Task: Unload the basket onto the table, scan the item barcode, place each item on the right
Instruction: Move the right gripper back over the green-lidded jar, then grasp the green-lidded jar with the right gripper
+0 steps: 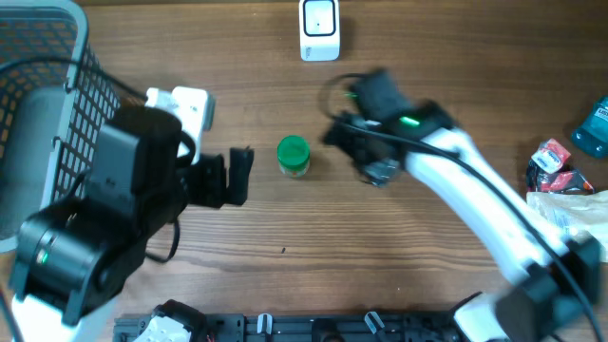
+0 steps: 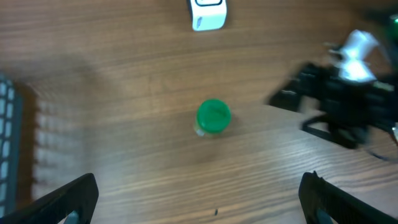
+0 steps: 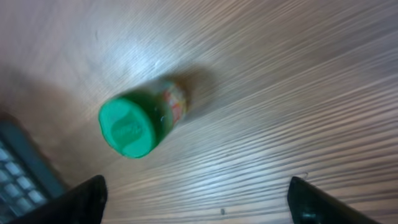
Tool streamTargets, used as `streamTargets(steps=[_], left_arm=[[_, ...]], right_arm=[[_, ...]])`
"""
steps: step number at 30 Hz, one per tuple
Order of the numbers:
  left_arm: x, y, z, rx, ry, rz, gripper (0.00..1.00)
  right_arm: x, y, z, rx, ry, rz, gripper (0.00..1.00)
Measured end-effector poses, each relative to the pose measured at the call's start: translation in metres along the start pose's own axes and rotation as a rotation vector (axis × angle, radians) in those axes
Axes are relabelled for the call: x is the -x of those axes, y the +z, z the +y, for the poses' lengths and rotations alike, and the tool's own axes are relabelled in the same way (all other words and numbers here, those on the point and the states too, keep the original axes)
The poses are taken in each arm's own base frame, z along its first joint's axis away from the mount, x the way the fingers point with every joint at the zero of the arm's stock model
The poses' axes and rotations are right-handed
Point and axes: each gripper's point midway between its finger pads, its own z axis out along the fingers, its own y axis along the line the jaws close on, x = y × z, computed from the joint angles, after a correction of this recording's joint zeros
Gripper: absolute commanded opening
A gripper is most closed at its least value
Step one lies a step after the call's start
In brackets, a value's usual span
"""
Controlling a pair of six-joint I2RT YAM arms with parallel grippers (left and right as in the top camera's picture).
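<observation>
Green-capped jar (image 1: 293,156): upright, mid-table, between both grippers, touching neither.
Left gripper (image 2: 199,202): jaws wide, empty.
Right gripper (image 3: 198,202): jaws wide, empty.
White scanner (image 1: 318,28): far edge.
Wire basket (image 1: 66,57): far left corner.
Packets (image 1: 560,180), blue bottle (image 1: 594,128): right edge.
Surface: wood-grain table (image 1: 456,57).

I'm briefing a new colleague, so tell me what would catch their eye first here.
A green-capped jar stands in the middle of the table, flanked by the open left end effector and the open right end effector. A white scanner sits at the far edge beyond it.
</observation>
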Motion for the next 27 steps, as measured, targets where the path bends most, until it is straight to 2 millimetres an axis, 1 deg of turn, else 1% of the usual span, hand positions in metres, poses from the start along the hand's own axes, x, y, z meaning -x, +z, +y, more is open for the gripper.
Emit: streamTargets(steps=[1, 3, 4, 5, 6, 8, 11, 13, 14, 20, 27], left_arm=[[-0.004, -0.006, 0.003, 0.006, 0.0, -0.002, 1.0], [-0.009, -0.014, 0.008, 0.023, 0.0, -0.012, 1.0], [-0.01, -0.017, 0.009, 0.026, -0.001, -0.016, 1.0], [-0.013, -0.02, 0.011, 0.033, -0.001, -0.019, 1.0], [-0.016, -0.022, 0.014, 0.044, 0.0, -0.017, 1.0], [-0.021, -0.022, 0.018, 0.064, 0.002, 0.003, 1.0], [-0.03, -0.021, 0.033, 0.151, -0.021, 0.036, 1.0], [-0.032, -0.022, 0.041, 0.195, -0.045, 0.036, 1.0], [-0.031, -0.023, 0.043, 0.209, -0.053, 0.032, 1.0], [-0.031, -0.024, 0.051, 0.253, -0.076, 0.023, 1.0], [-0.031, -0.024, 0.051, 0.256, -0.082, 0.022, 1.0]], right_arm=[[-0.009, 0.005, 0.014, -0.033, -0.014, 0.02, 0.99], [-0.015, 0.003, 0.039, -0.058, -0.033, 0.024, 1.0], [-0.016, -0.001, 0.044, -0.082, -0.029, 0.026, 0.99], [-0.014, -0.007, 0.062, -0.059, -0.034, 0.013, 1.0], [-0.011, -0.013, 0.072, -0.065, -0.018, 0.007, 1.0], [-0.006, -0.008, 0.079, -0.07, 0.017, 0.0, 1.0], [-0.005, 0.017, 0.075, -0.121, 0.074, 0.013, 1.0], [-0.005, 0.033, 0.073, -0.146, 0.104, 0.026, 1.0], [-0.005, 0.038, 0.073, -0.149, 0.111, 0.031, 1.0], [-0.01, 0.069, 0.07, -0.187, 0.159, 0.074, 1.0], [-0.014, 0.095, 0.058, -0.253, 0.173, 0.106, 1.0]])
